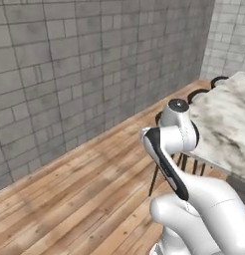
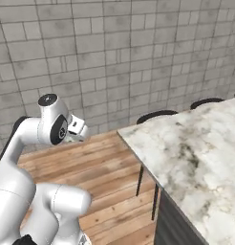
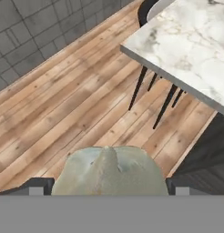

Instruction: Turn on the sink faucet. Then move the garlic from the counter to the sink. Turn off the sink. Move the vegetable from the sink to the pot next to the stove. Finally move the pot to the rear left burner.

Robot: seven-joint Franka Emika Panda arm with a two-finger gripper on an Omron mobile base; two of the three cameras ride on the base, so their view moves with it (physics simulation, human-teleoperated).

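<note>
One garlic (image 3: 109, 170) between gripper (image 3: 107, 186) fingertips

Worktop (image 2: 196, 153): white-grey marbled slab, corner pointing toward the brick wall, nothing visible lying on its surface. Dark stool tops (image 2: 156, 116) tucked along its far edge. Thin dark legs (image 3: 139, 86) stand on the wood-plank floor (image 1: 89, 184).

The table (image 3: 191, 41) has a polished, veined white marble top. The floor (image 1: 84, 194) is warm wooden planking, the wall (image 2: 114, 52) matt grey brick, and the garlic (image 3: 109, 170) pale, papery, dull.
</note>
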